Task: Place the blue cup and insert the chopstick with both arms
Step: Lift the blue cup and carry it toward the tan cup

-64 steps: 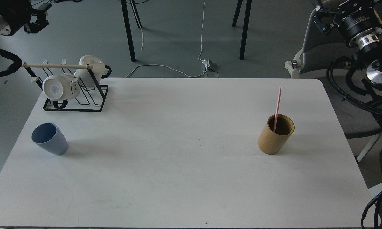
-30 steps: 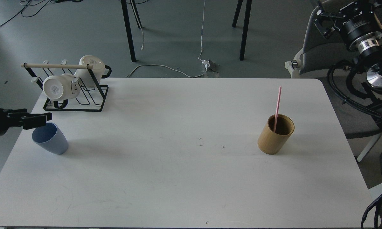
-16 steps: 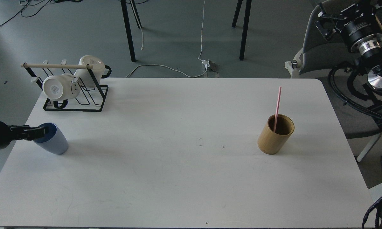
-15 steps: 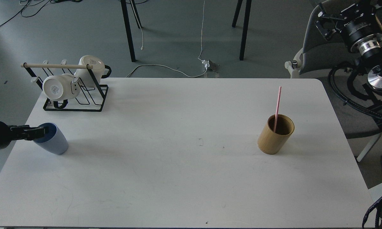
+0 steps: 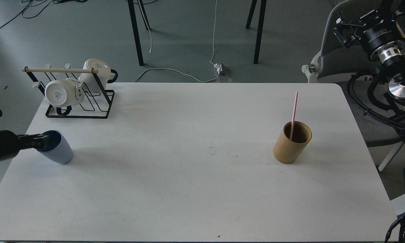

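Our left gripper (image 5: 44, 142) sits at the blue cup (image 5: 55, 151) rim, table's (image 5: 189, 189) left edge; grip can't be told; right gripper at top right, off the table; chopstick (image 5: 293, 114) stands in the bamboo holder (image 5: 291, 143) far right; risk: a rim-only pinch tips the cup.

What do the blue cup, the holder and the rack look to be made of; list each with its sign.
Blue cup: probably matte plastic or glazed ceramic; even light-blue wall, no shine. Cannot tell which.
Holder: looks like bamboo or wood; tan wall with faint grain, dark inside.
Rack: thin black wire, likely coated metal, with a pale wooden rod on top.
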